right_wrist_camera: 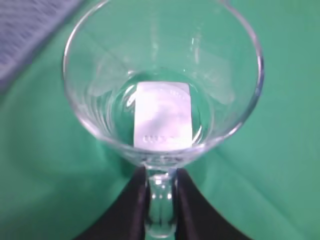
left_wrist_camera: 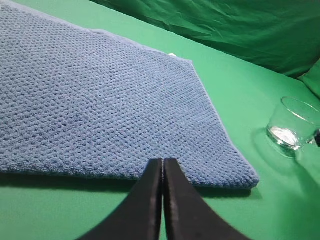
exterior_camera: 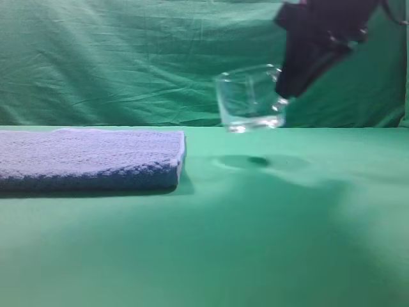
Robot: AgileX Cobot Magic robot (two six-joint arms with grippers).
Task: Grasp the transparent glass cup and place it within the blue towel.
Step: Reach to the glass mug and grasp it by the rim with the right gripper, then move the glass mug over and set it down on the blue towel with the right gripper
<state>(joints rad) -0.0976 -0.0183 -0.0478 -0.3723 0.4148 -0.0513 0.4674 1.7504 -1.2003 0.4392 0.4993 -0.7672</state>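
Clear glass cup carried in the air, blue towel waiting at left.

High view: the transparent glass cup (exterior_camera: 249, 97) hung tilted at upper centre-right, clear of the table, held by the right gripper (exterior_camera: 281, 96); carrying it leftward above the blue towel (exterior_camera: 89, 158) before lowering seemed wise. Left wrist view: the left gripper (left_wrist_camera: 162, 167) was pressed shut, empty, near the towel's edge. Right wrist view: fingers (right_wrist_camera: 135, 200) clamped the cup's loop handle (right_wrist_camera: 161, 205); straight walls, thick base.
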